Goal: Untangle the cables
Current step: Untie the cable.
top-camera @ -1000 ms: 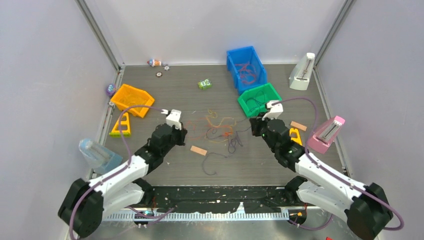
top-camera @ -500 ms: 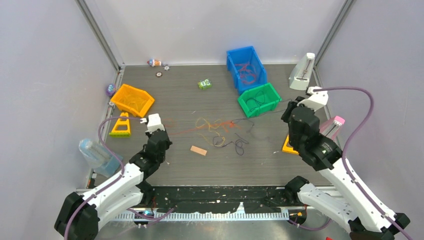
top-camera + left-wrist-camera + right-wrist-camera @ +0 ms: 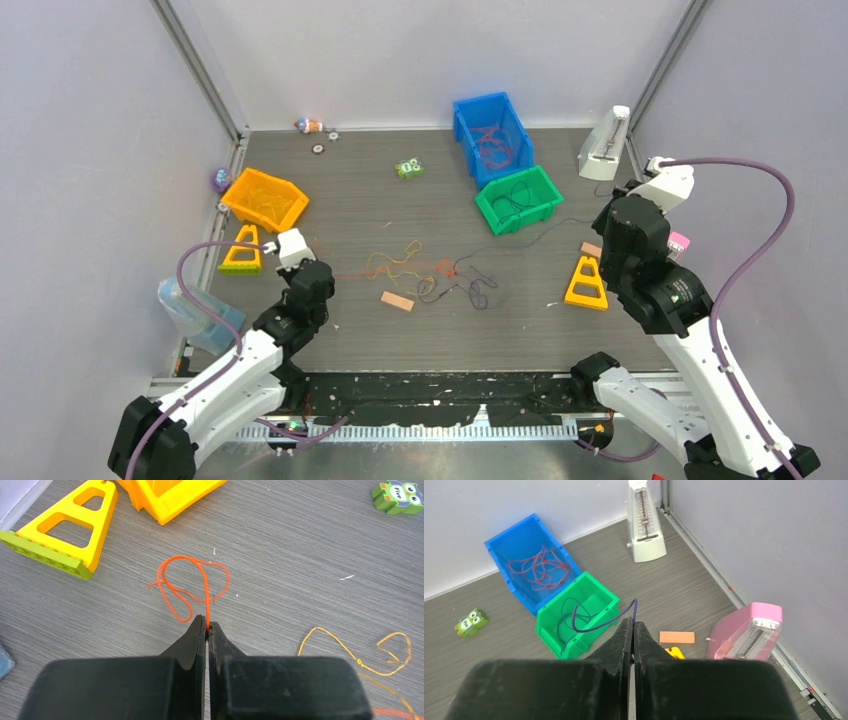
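Observation:
The cables [image 3: 430,272] lie as a loose tangle of orange-yellow, red and dark purple threads in the middle of the table. My left gripper [image 3: 306,264] is to the left of the tangle and shut on the orange-red cable [image 3: 192,582]. That cable loops on the table just ahead of the gripper's [image 3: 207,626] tips. A yellow cable [image 3: 360,655] lies to its right. My right gripper [image 3: 607,205] is raised at the right and shut on the dark purple cable [image 3: 599,622]. From that gripper [image 3: 632,622] the purple cable passes in front of the green bin [image 3: 579,615] and runs back to the tangle.
A blue bin [image 3: 490,130] holds red cable, and the green bin [image 3: 517,198] holds dark cable. An orange bin [image 3: 264,198] and a yellow triangle [image 3: 243,250] stand at the left. Another triangle [image 3: 586,283], a pink metronome [image 3: 749,632] and a white metronome [image 3: 604,145] stand at the right. An orange block [image 3: 397,301] lies near the tangle.
Both arms have pulled apart. The left drew its orange-red cable leftward. The right rose and swung right with the purple cable, and the tangle has stretched out.

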You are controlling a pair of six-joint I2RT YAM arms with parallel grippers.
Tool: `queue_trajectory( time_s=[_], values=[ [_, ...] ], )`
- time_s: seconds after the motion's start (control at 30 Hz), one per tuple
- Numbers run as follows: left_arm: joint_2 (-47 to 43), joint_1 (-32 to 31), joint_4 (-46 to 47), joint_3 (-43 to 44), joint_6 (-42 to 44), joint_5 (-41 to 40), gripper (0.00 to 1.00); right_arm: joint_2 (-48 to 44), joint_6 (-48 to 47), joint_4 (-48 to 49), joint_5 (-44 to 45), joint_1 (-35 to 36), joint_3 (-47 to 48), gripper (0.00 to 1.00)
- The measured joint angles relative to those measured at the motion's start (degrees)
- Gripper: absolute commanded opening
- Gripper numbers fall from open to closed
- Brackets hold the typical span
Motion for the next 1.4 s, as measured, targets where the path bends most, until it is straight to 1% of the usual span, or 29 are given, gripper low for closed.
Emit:
queue_trajectory(
  time_s=[0.3,0.37,0.4,0.43,0.47,0.5,0.53,0.6,0.63,0.67,0.77,0.8,0.87,0.97,1.07,1.13,1.27,1.4],
  values=[
    [0.0,0.0,-0.52,0.0,-0.5,-1.86,0.0,2.69,-0.72,-1.2,-2.86,-0.04,0.09,0.05],
    [0.02,0.0,-0.59,0.0,-0.59,-2.16,0.0,3.48,-0.74,-1.7,-3.1,-0.15,0.09,0.07],
    [0.04,0.0,-0.59,0.0,-0.57,-2.14,0.0,3.85,-0.74,-1.97,-3.43,-0.26,0.09,0.14],
    [0.09,0.0,-0.57,0.0,-0.44,-1.99,0.0,4.2,-0.76,-2.23,-3.91,-0.28,0.09,0.27],
    [0.2,0.0,-0.28,-0.07,0.02,-1.44,0.0,4.48,-0.76,-2.38,-4.59,-0.28,0.09,0.61],
    [0.31,0.0,0.26,-0.11,0.48,-0.83,0.0,4.81,-0.63,-2.51,-5.46,-0.33,0.04,0.76],
    [0.46,0.0,1.18,-0.22,1.6,0.79,0.04,5.05,-0.24,-2.6,-6.45,-0.35,-0.09,0.9],
    [0.81,0.07,2.78,-0.24,3.76,3.96,0.16,5.35,-0.13,-2.54,-9.33,-0.37,-1.33,0.95],
    [0.96,0.11,3.61,-0.24,5.25,6.34,0.24,5.35,-0.13,-2.32,-11.08,-0.37,-2.4,0.96],
    [1.05,0.11,4.35,-0.24,6.73,8.87,0.34,5.33,-0.35,-1.97,-12.98,-0.42,-3.56,0.96],
    [1.07,0.11,5.99,-0.24,10.45,16.44,0.63,5.33,-1.46,0.55,-23.04,-0.52,-8.7,0.95],
    [1.07,0.11,6.29,-0.24,10.71,17.2,0.69,5.62,-2.01,1.4,-27.1,-0.52,-10.4,0.95],
    [0.87,0.11,7.37,-0.35,12.46,20.76,0.78,6.95,-2.91,3.32,-33.97,-0.15,-12.94,0.93],
    [-0.24,0.09,9.2,-1.03,14.23,25.46,0.83,11.08,-4.02,6.16,-41.35,1.49,-14.27,0.85],
    [-0.92,-0.07,12.17,-2.19,16.09,30.97,0.85,16.68,-5.29,10.75,-47.5,4.22,-14.32,0.83],
    [0.22,-0.07,13.81,-2.43,16.83,34.6,0.85,20.7,-6.27,14.29,-50.8,6.34,-14.32,0.82],
    [7.69,-0.09,15.04,-0.94,17.57,40.98,0.85,29.68,-8.33,19.98,-56.35,9.86,-13.86,0.79],
    [15.08,-0.09,14.8,1.97,17.64,46.97,0.85,38.12,-9.84,24.2,-59.82,12.07,-11.91,0.75]
  ],
)
